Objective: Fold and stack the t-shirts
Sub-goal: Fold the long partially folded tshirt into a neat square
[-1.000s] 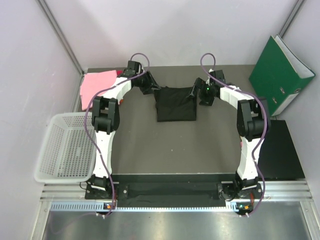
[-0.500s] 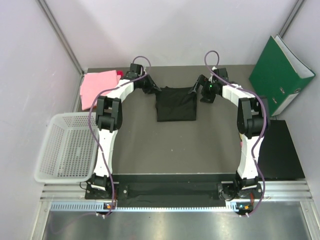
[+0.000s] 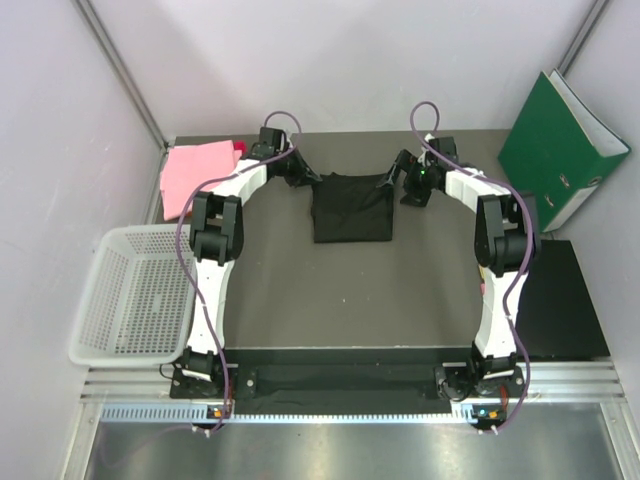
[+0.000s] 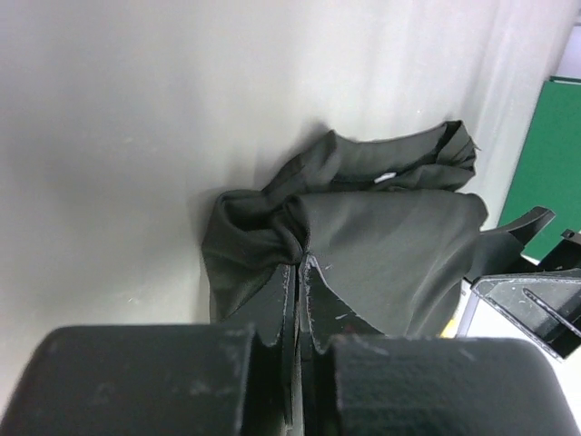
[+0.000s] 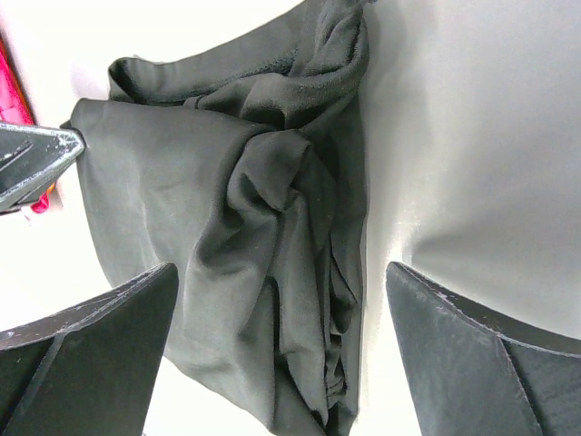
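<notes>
A black t-shirt (image 3: 352, 207) lies folded at the far middle of the table. My left gripper (image 3: 308, 180) is at its far-left corner. In the left wrist view it (image 4: 300, 263) is shut on a bunched pinch of the black cloth (image 4: 390, 236). My right gripper (image 3: 396, 181) is at the far-right corner, open. Its two fingers straddle the crumpled edge of the shirt (image 5: 245, 209) without touching it, their midpoint (image 5: 281, 318) over the folds. A light pink t-shirt (image 3: 195, 172) lies folded at the far left, with a darker pink-red edge (image 3: 238, 149) beside it.
A white mesh basket (image 3: 130, 295) sits at the left edge. A green binder (image 3: 560, 150) leans against the right wall, also seen from the left wrist (image 4: 549, 163). A black block (image 3: 560, 300) lies at the right. Walls close in behind and on both sides.
My left gripper has closed onto the shirt's far-left corner. Both grippers shifted slightly early on, then held still. The right stays open.
</notes>
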Available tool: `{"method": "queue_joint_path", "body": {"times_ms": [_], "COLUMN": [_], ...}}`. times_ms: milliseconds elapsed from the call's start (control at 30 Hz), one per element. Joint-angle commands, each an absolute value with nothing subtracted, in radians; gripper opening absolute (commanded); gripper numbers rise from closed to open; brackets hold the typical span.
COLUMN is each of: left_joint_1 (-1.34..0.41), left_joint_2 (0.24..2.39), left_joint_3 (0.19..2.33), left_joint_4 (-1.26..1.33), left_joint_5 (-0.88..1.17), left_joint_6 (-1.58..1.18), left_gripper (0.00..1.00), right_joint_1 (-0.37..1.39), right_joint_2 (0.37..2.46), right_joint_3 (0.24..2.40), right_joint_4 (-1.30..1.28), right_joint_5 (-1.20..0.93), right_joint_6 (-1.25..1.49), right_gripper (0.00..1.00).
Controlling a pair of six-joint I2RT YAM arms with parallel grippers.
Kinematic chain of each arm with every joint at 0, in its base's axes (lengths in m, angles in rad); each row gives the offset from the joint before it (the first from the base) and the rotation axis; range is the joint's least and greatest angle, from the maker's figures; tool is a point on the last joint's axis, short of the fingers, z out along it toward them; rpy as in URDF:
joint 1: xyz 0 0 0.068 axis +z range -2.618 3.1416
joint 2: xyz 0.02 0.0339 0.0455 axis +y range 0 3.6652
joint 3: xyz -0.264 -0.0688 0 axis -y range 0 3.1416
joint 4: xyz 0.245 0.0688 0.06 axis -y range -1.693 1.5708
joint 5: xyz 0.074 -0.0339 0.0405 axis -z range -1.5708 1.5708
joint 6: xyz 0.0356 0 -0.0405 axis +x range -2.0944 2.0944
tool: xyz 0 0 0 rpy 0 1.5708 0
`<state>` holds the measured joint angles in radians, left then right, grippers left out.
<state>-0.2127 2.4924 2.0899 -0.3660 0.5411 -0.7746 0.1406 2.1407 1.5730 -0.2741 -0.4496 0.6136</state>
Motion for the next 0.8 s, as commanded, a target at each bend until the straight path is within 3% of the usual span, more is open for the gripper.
{"method": "queue_joint_path", "body": {"times_ms": [0, 67, 133, 200, 300, 500, 767], "left_joint_1": [-0.201, -0.201, -0.201, -0.199, -0.196, -0.144, -0.144], "left_joint_2": [2.398, 2.402, 2.424, 2.431, 2.378, 2.269, 2.299], "left_joint_3": [2.052, 2.049, 2.068, 2.098, 2.1, 2.16, 2.264], "left_joint_4": [-0.304, -0.31, -0.325, -0.374, -0.403, -0.521, -0.773], "left_joint_5": [0.502, 0.5, 0.515, 0.515, 0.476, 0.342, -0.276], "left_joint_6": [-0.758, -0.756, -0.749, -0.723, -0.658, -0.523, -0.293], "left_gripper": [0.0, 0.0, 0.2, 0.56, 0.66, 0.75, 0.81], "right_joint_1": [0.133, 0.132, 0.133, 0.132, 0.133, 0.15, 0.15], "right_joint_2": [2.161, 2.164, 2.171, 2.172, 2.164, 2.134, 2.129], "right_joint_3": [1.605, 1.609, 1.614, 1.615, 1.618, 1.677, 1.646], "right_joint_4": [-0.235, -0.235, -0.236, -0.238, -0.247, -0.36, -0.357], "right_joint_5": [-0.463, -0.466, -0.465, -0.466, -0.459, -0.37, -0.368], "right_joint_6": [0.621, 0.623, 0.621, 0.618, 0.603, 0.487, 0.477], "right_gripper": [0.96, 0.96, 0.96, 0.96, 0.96, 0.97, 0.98]}}
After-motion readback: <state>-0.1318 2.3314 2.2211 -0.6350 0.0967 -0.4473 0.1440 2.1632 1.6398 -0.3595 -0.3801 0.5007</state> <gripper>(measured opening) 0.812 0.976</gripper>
